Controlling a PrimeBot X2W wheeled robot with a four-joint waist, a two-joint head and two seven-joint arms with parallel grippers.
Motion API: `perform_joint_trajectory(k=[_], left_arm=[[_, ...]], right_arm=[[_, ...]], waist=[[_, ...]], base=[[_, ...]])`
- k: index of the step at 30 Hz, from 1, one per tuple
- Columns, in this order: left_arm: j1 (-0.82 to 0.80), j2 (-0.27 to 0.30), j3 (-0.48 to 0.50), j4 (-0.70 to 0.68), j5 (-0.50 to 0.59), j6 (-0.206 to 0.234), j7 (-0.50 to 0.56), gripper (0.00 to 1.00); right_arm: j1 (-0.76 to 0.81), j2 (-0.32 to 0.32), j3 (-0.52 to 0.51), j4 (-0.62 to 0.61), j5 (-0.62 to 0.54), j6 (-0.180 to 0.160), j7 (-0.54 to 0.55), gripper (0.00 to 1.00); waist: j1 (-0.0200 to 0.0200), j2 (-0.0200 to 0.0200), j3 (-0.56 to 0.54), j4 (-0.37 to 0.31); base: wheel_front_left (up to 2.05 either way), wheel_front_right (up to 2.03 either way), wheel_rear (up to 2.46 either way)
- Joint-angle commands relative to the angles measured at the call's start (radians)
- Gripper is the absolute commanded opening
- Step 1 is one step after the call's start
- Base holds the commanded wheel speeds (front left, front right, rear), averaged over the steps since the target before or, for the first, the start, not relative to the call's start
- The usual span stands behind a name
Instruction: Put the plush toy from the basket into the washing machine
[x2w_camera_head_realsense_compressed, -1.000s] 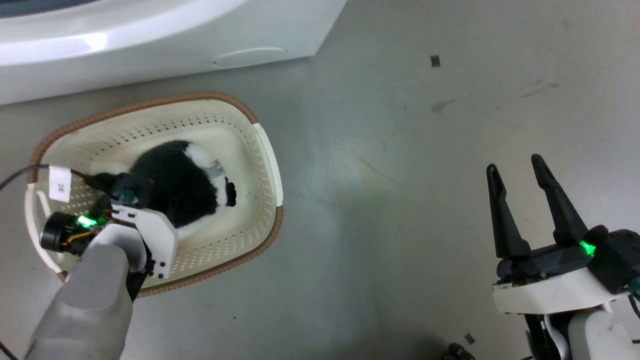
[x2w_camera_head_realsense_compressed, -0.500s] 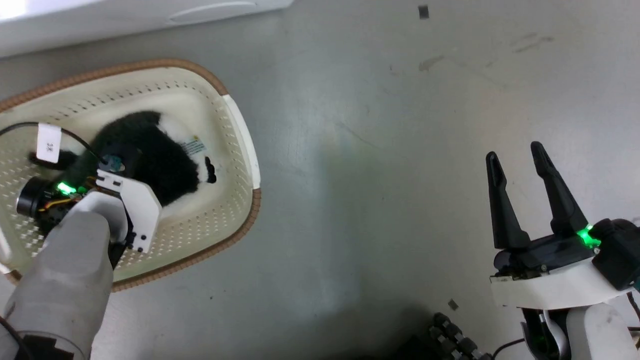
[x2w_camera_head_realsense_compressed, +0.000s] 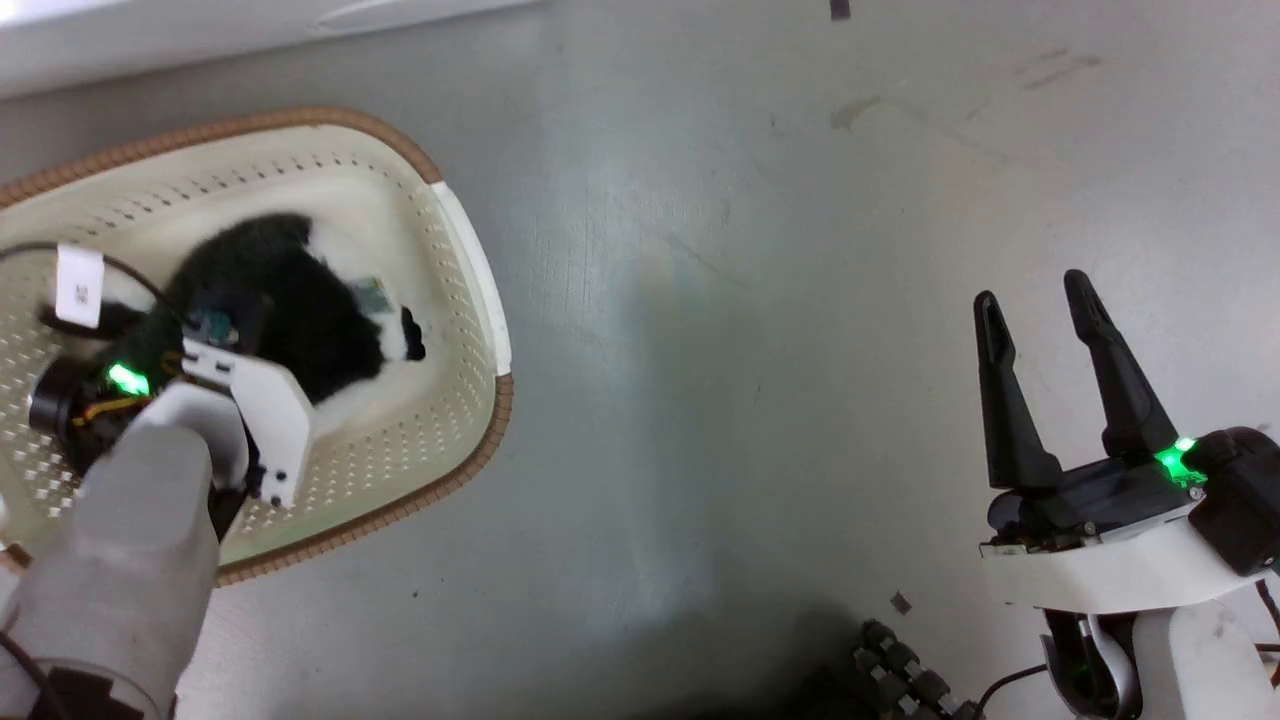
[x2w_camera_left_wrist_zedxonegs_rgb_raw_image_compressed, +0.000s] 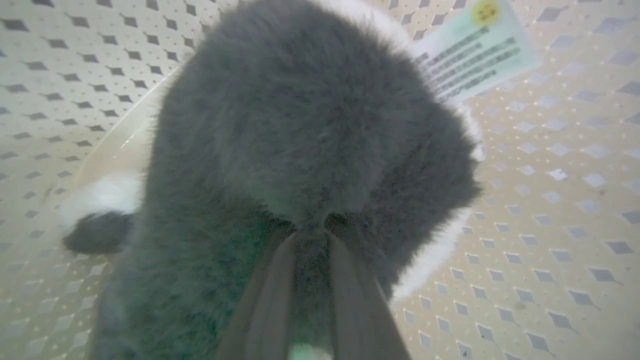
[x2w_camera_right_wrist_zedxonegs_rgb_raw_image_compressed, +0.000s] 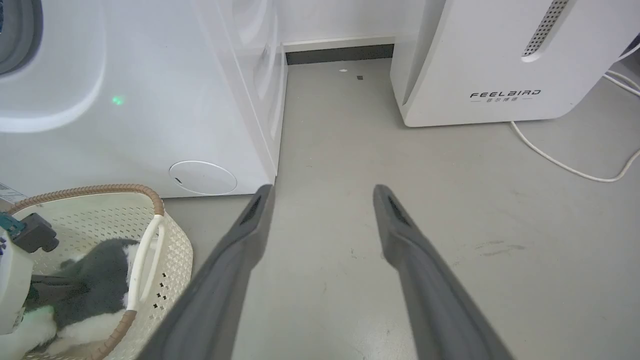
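Black-and-white fur: plush toy (x2w_camera_head_realsense_compressed: 290, 300) lies on floor of basket (x2w_camera_head_realsense_compressed: 420, 440), long axis along basket's length, small black tip toward basket's white handle; head end unclear. Left gripper (x2w_camera_left_wrist_zedxonegs_rgb_raw_image_compressed: 311, 231) down inside basket, fingers pinched into dark back fur, likely for lift-out. Right gripper (x2w_camera_head_realsense_compressed: 1031, 292) spread, empty, well apart from basket, probably to leave room.

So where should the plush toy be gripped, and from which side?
Pinch the bulging black back of the plush toy, coming from above: it lies flat in the basket, whose walls block the sides. The left gripper has its fingers dug into that fur.
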Motion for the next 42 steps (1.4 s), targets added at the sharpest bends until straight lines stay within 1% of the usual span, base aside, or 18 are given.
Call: perform_joint_trajectory(k=[1,5,10,15,19,26,31,34,38,39,42], left_arm=[[0.039,0.002,-0.008,0.008,-0.017,0.002,-0.010,0.00],[0.076,-0.021,-0.011,0.005,-0.057,0.002,-0.060,0.00],[0.117,-0.050,0.012,0.000,-0.105,0.002,-0.129,0.00],[0.183,-0.077,0.039,-0.044,-0.130,0.011,-0.156,0.00],[0.257,-0.080,0.076,-0.183,-0.125,0.033,-0.157,0.00],[0.420,-0.093,0.151,-0.405,-0.081,0.069,-0.158,0.00],[0.522,-0.114,0.212,-0.539,-0.041,0.080,-0.158,0.00],[0.576,-0.126,0.252,-0.638,0.003,0.097,-0.158,0.00],[0.644,-0.147,0.301,-0.752,0.046,0.096,-0.158,0.00],[0.644,-0.147,0.301,-0.752,0.046,0.096,-0.158,0.00],[0.680,-0.159,0.340,-0.830,0.073,0.088,-0.158,0.00]], right_arm=[[-0.014,0.000,-0.005,0.005,-0.002,-0.001,-0.005,1.00],[-0.002,0.000,-0.013,0.013,-0.015,-0.001,-0.005,1.00],[0.009,0.000,-0.024,0.024,-0.040,-0.001,-0.005,1.00],[0.020,0.000,-0.037,0.037,-0.058,-0.001,-0.005,1.00],[0.040,0.000,-0.045,0.044,-0.075,-0.001,-0.005,1.00],[0.078,0.000,-0.058,0.055,-0.099,-0.001,-0.005,1.00],[0.104,0.000,-0.063,0.060,-0.113,-0.001,-0.005,1.00],[0.118,0.000,-0.065,0.062,-0.119,-0.001,-0.005,1.00],[0.134,0.000,-0.066,0.061,-0.121,-0.001,-0.005,1.00],[0.134,0.000,-0.066,0.061,-0.121,-0.001,-0.005,1.00],[0.142,0.000,-0.064,0.060,-0.121,-0.001,-0.005,1.00]], waist=[[0.0000,0.0000,-0.031,0.008],[0.0000,0.0000,-0.098,0.028],[0.0000,0.0000,-0.185,0.060],[0.0000,0.0000,-0.275,0.092],[0.0000,0.0000,-0.342,0.122],[0.0000,0.0000,-0.449,0.167],[0.0000,0.0000,-0.511,0.197],[0.0000,0.0000,-0.542,0.213],[0.0000,0.0000,-0.571,0.228],[0.0000,0.0000,-0.571,0.228],[0.0000,0.0000,-0.587,0.234]], base=[[0.00,0.00,0.00],[0.00,0.00,0.00],[0.00,0.00,0.00],[0.00,0.00,0.00],[0.00,0.00,0.00],[0.00,0.00,0.00],[0.00,0.00,0.00],[0.00,0.00,0.00],[0.00,0.00,0.00],[0.00,0.00,0.00],[0.00,0.00,0.00]])
